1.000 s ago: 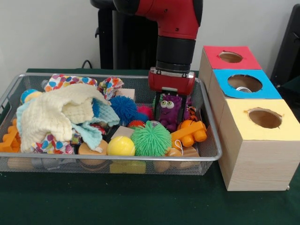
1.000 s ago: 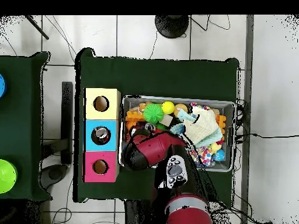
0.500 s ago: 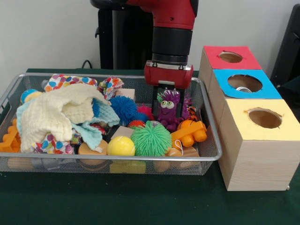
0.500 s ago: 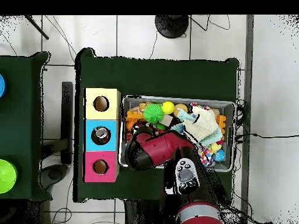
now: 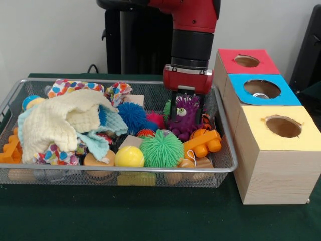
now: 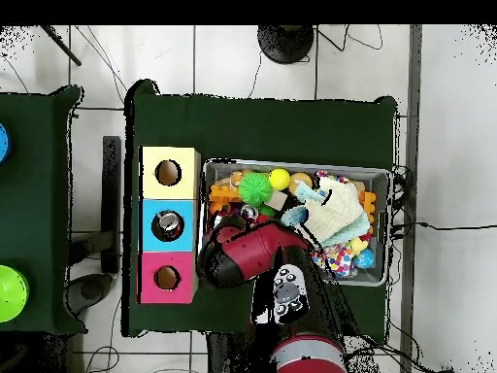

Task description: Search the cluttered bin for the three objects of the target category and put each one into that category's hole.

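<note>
The Sawyer arm's gripper (image 5: pixel 186 108) hangs over the right end of the wire-mesh bin (image 5: pixel 150 169), its red wrist block just above a purple monster toy (image 5: pixel 184 116) with googly eyes; the toy's tufted head rises between the dark fingers, though whether they pinch it or merely flank it cannot be told from either view.

At the bin's 6 o'clock rim in the front view sit a green spiky ball (image 5: pixel 161 148) and, touching it at 9 o'clock, a smooth yellow ball (image 5: pixel 129 156); an orange plastic toy (image 5: pixel 203 142) lies at the green ball's 3 o'clock; a blue spiky ball (image 5: pixel 133 115) sits at its 11 o'clock; a cream cloth (image 5: pixel 60 123) over a polka-dot fabric (image 5: pixel 70 88) fills the left half.

A loose silvery can-like object is partly visible in the clutter by the green spiky ball; something shiny shows inside the blue-surround hole (image 5: pixel 262 89), the middle of three pale wooden boxes at the bin's 3 o'clock, between the red-surround hole (image 5: pixel 246 61) and the yellow-surround hole (image 5: pixel 283 126).

Overhead, the red arm (image 6: pixel 254 254) covers the bin's lower-left corner; no writing is legible.
</note>
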`<action>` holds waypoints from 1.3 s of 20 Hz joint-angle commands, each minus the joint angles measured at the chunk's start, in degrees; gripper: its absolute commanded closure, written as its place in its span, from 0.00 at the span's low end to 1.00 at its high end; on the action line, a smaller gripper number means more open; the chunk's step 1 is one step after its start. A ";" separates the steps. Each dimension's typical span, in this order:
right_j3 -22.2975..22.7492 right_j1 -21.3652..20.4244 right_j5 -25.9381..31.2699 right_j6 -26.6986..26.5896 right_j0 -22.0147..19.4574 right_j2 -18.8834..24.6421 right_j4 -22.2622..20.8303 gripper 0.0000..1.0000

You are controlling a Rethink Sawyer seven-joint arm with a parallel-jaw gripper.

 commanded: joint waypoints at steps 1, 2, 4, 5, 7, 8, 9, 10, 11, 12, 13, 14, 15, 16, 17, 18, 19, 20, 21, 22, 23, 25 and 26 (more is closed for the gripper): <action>3.10 0.99 -0.83 1.05 1.69 -0.91 -2.76 0.00; 3.32 0.80 -0.74 0.98 1.71 -0.92 -2.68 0.00; 3.54 0.61 -0.68 0.87 1.78 -0.93 -2.57 0.00; 3.71 0.38 -0.61 0.75 1.71 -0.79 -2.54 0.00; 3.93 0.21 -0.51 0.46 1.50 -0.43 -2.53 0.00; 4.17 0.15 -0.58 0.43 1.42 -0.33 -2.56 0.00; 4.69 -0.14 -0.64 0.41 1.27 -0.22 -2.58 0.00; 5.14 -0.33 -0.68 0.41 1.15 -0.15 -2.59 0.00; 5.52 -0.54 -0.72 0.43 1.05 -0.09 -2.58 0.00; 5.94 -0.71 -0.87 0.48 0.89 -0.01 -2.57 0.00; 6.39 -1.04 -0.85 0.45 0.65 0.23 -2.51 0.00; 6.65 -1.16 -1.00 0.52 0.62 0.24 -2.50 0.00; 6.91 -1.28 -1.14 0.60 0.58 0.26 -2.48 0.00; 7.08 -1.33 -1.18 0.61 0.53 0.37 -2.44 0.00; 7.33 -1.49 -1.26 0.68 0.59 0.36 -2.39 0.00; 7.40 -1.48 -1.25 0.73 0.62 0.37 -2.32 0.00; 7.45 -1.42 -1.44 0.82 0.76 0.21 -2.35 0.00; 7.04 -1.25 -1.23 0.62 0.85 0.14 -2.42 0.00; 6.63 -1.08 -1.02 0.43 0.94 0.08 -2.48 0.00; 6.32 -0.89 -0.82 0.10 0.81 0.25 -2.59 0.00; 6.16 -0.73 -0.68 -0.07 0.76 0.30 -2.65 0.00; 5.84 0.02 -1.33 0.11 1.20 -0.49 -3.06 0.00; 5.41 0.82 -2.10 0.49 1.92 -1.44 -3.34 0.00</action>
